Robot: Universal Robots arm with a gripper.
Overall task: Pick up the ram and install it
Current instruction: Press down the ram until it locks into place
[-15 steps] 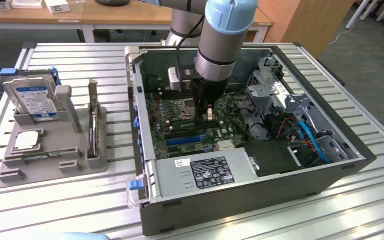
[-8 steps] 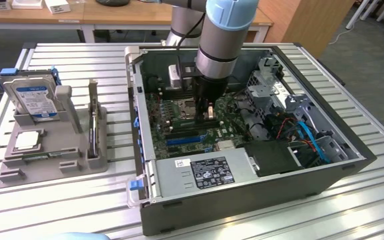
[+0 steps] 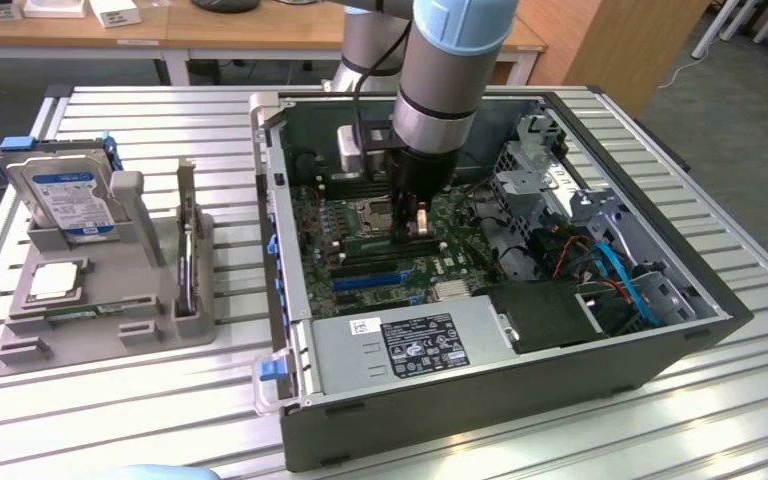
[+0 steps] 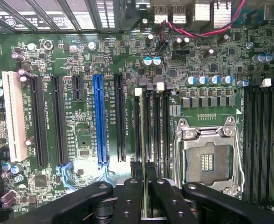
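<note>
The gripper (image 3: pixel 418 222) is down inside the open case (image 3: pixel 704 330), over the board (image 3: pixel 398 265), with its fingers (image 4: pixel 167 198) closed on the ram (image 4: pixel 144 154). From the wrist view the ram shows edge-on as a thin green strip running straight out from between the fingers, along the bank of slots (image 4: pixel 152 128) just beside the empty CPU socket (image 4: pixel 207 161). Its lower edge seems to sit in or right over one slot, though whether it is fully seated cannot be told. So the pick-up is done and the stick has been brought to its place; what is left, by the look of it, is pressing it home and letting go. Well away from the gripper, outside the case, the drive (image 3: pixel 67 195) stands in the grey holder (image 3: pixel 104 300).
</note>
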